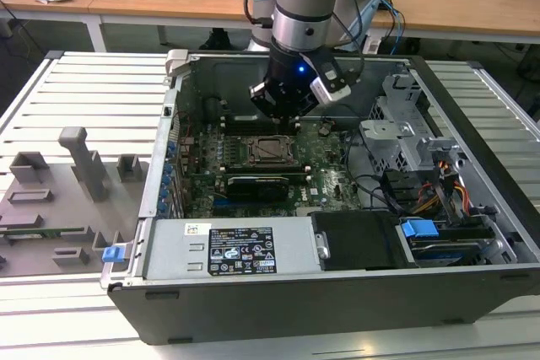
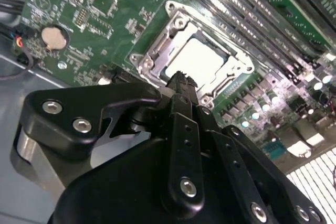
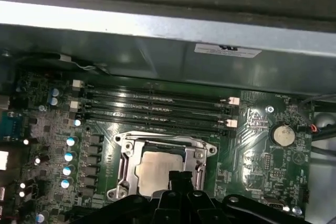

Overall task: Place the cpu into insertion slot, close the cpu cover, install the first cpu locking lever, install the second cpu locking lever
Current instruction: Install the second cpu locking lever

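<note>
The cpu (image 2: 202,59) (image 3: 157,167) lies flat in the insertion slot (image 1: 254,151) on the green motherboard (image 1: 325,170), its silver top showing. The cpu cover (image 2: 157,51) (image 3: 127,162) lies down over it, its metal frame around the chip's edges. My gripper (image 1: 295,122) hangs just above the socket's far side, inside the open computer case. In both wrist views the black fingertips (image 2: 181,80) (image 3: 181,178) sit together with nothing between them, close over the edge of the cpu. I cannot make out how the locking levers stand.
Long memory slots (image 3: 157,108) run along the socket's far side, with a coin battery (image 3: 283,135) nearby. A black card (image 1: 257,185) lies in front of the socket. The power supply (image 1: 228,250), drive cage (image 1: 396,137) and cables (image 1: 422,196) crowd the case. A grey fixture tray (image 1: 59,200) sits outside.
</note>
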Robot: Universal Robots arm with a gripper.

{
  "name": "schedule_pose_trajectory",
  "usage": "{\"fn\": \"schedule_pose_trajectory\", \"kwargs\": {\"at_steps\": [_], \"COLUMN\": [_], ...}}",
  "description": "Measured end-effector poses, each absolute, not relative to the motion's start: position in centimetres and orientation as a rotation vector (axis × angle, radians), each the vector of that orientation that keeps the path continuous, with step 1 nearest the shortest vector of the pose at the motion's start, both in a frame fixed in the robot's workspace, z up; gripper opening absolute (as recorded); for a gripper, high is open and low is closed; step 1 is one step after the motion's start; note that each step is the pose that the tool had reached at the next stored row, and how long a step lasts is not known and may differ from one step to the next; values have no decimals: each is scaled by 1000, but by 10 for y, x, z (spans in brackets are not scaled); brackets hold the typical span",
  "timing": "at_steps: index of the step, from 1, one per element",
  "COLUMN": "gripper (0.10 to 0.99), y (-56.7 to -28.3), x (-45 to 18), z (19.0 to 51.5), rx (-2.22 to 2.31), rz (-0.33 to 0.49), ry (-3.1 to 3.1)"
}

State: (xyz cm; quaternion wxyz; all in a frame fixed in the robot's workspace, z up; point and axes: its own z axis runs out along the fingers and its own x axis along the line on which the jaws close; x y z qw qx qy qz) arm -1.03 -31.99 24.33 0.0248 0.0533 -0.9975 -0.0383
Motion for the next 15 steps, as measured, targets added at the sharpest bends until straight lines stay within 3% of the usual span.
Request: {"fn": "schedule_pose_trajectory", "kwargs": {"at_steps": [15], "gripper": [106], "y": [-354], "x": [-10], "z": [240], "rx": [192], "rz": [-167], "ry": [-3081]}}
